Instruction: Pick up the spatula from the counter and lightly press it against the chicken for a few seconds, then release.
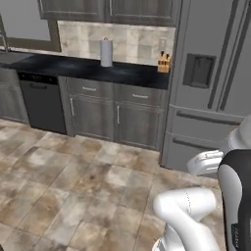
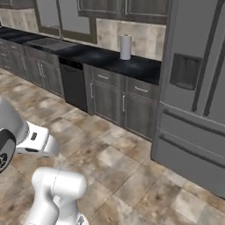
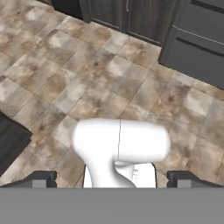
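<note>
While the gripper (image 3: 111, 180) hangs wide open and empty over the floor (image 3: 87, 65), the search-and-approach step appears in hand. Spatula's position cannot be told. Next move likely requires driving to the counter (image 1: 73, 67) and locating it.

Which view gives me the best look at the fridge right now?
Right base view: the fridge stands unblocked, from doors to bottom drawers. Left base view has the arm across its lower corner; hand view catches its lower drawers.

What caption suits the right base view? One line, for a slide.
Kitchen ahead: paper towel roll upright on the black counter, dishwasher beneath to the left, grey refrigerator at right.
</note>
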Controlling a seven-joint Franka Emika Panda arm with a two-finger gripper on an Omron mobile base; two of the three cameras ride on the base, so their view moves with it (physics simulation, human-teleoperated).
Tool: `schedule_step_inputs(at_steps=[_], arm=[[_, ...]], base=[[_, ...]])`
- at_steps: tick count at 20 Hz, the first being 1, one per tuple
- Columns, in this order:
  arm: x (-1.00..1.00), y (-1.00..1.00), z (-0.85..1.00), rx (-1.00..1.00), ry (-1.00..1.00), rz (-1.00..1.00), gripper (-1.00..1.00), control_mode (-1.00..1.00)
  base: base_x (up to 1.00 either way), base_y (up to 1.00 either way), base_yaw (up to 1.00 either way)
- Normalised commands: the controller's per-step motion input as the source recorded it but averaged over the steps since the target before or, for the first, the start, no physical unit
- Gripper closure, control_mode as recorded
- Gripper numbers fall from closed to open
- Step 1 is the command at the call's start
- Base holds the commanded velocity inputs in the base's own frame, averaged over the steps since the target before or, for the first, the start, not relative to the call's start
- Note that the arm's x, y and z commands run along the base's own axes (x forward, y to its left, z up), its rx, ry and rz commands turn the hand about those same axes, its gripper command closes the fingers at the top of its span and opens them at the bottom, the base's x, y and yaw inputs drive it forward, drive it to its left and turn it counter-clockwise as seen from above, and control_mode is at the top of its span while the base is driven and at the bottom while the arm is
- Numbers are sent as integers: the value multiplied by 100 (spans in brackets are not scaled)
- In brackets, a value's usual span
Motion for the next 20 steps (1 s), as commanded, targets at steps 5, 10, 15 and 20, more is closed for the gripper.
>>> schedule_step_inputs(at_steps=[5, 10, 15, 20], arm=[[0, 0, 0, 0, 0, 0, -100, 100], [0, 0, 0, 0, 0, 0, -100, 100], [0, 0, 0, 0, 0, 0, -100, 100], [0, 0, 0, 0, 0, 0, -100, 100]], base=[[64, -39, 46], [64, -36, 49], [71, -34, 49], [70, -37, 49]])
